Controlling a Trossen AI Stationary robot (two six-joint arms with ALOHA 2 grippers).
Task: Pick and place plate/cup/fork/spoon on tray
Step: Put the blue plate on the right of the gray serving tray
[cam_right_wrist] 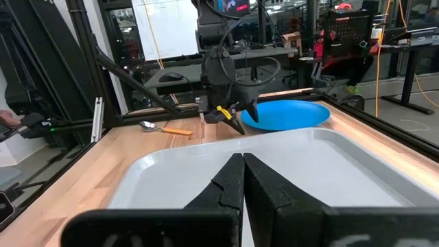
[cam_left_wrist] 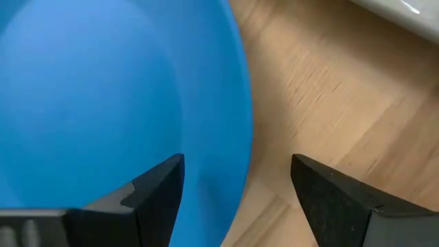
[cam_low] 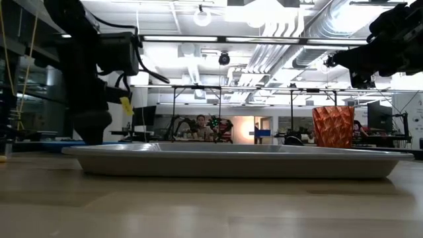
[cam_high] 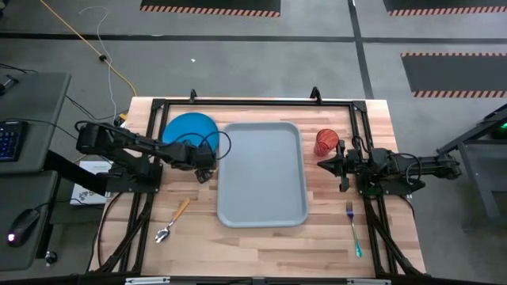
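Note:
The blue plate point(cam_high: 188, 129) lies flat on the wood at the far left, beside the tray point(cam_high: 263, 176). My left gripper point(cam_high: 205, 164) is open and points down over the plate's tray-side rim point(cam_left_wrist: 241, 103); one finger stands over the plate, the other over bare wood. My right gripper point(cam_high: 323, 165) is shut and empty, just right of the tray, near the red cup point(cam_high: 325, 142), which stands upright. The spoon point(cam_high: 171, 221) lies at the near left. The fork point(cam_high: 354, 229) lies at the near right.
A black metal frame point(cam_high: 253, 103) runs around the table's far edge and both sides. The tray holds nothing and fills the middle of the table. People and desks show in the room beyond the table.

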